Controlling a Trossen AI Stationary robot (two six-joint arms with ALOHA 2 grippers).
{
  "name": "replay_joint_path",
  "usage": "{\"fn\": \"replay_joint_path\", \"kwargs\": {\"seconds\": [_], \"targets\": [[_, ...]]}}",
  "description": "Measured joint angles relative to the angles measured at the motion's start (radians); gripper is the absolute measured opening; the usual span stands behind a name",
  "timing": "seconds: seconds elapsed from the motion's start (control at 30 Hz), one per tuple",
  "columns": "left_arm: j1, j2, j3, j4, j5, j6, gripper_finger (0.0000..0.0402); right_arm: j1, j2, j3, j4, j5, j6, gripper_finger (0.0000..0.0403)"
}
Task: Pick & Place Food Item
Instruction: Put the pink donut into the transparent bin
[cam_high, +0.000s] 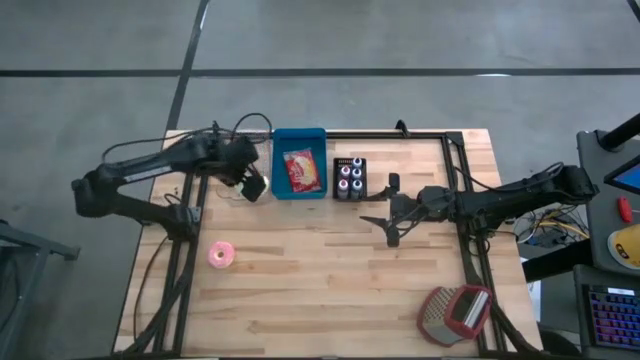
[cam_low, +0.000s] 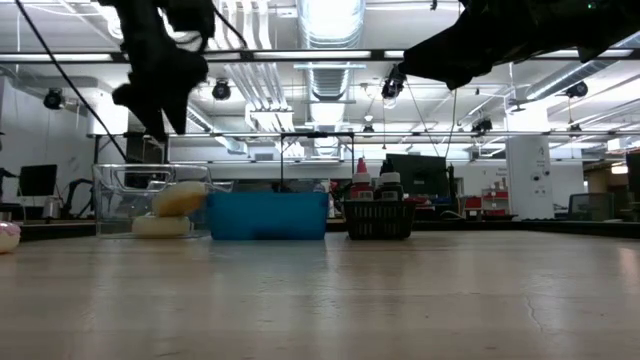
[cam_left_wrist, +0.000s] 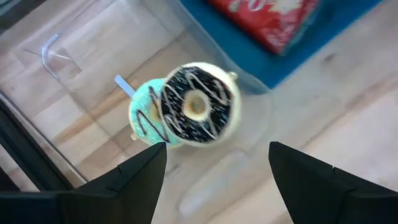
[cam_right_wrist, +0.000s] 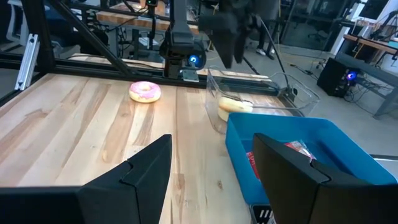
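On the left of the wooden surface (cam_high: 330, 260), the left gripper (cam_high: 252, 186) hangs above a clear plastic bin (cam_right_wrist: 261, 93), its fingers (cam_left_wrist: 134, 180) spread wide and holding nothing. Directly beneath them, inside that bin, a black-iced doughnut (cam_left_wrist: 198, 104) leans on a mint-green doughnut (cam_left_wrist: 144, 117), so these two food items look already delivered. The main risk I see here is the top doughnut sliding off its tilted perch, or a finger clipping the thin bin wall if the arm swings sideways before it is clear of the rim. A pink doughnut (cam_high: 220, 254) lies alone on the surface, nearer the front edge and well apart from the bin; it is probably the next thing to fetch, and being round and soft it could roll or squash under an off-centre pinch. Just right of the clear bin stands a blue tray (cam_high: 277, 165) with a red snack packet (cam_high: 301, 171) in it, then a small black rack of bottles (cam_high: 349, 179). Further right, the right gripper (cam_high: 385, 226) waits above the surface, pointing nearly level toward the tray, its fingers (cam_right_wrist: 140, 171) part open and empty. A red and grey item (cam_high: 456, 312) sits near the front right corner.
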Motion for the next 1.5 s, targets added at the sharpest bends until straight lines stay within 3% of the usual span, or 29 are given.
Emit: {"fn": "replay_joint_path", "kwargs": {"seconds": [0.2,0.43,0.67,0.8,1.1,1.5], "targets": [[-0.134,-0.094,0.0,-0.073,-0.04,-0.151,0.0287,0.0,0.0,0.0,0.0,0.0,0.0,0.0221],[-0.373,-0.097,0.0,-0.173,-0.064,-0.405,0.0287,0.0,0.0,0.0,0.0,0.0,0.0,0.0221],[-0.671,-0.025,-0.014,-0.165,-0.142,-0.701,0.0287,0.0,0.0,0.0,0.0,0.0,0.0,0.0221],[-0.787,0.046,-0.038,-0.166,-0.118,-0.855,0.0287,0.0,0.0,0.0,0.0,0.0,0.0,0.0221],[-0.922,0.187,-0.051,-0.127,-0.053,-1.027,0.0287,0.0,0.0,0.0,0.0,0.0,0.0,0.0221],[-0.991,0.27,-0.054,-0.079,0.085,-1.165,0.0287,0.0,0.0,0.0,0.0,0.0,0.0,0.0221]]}}
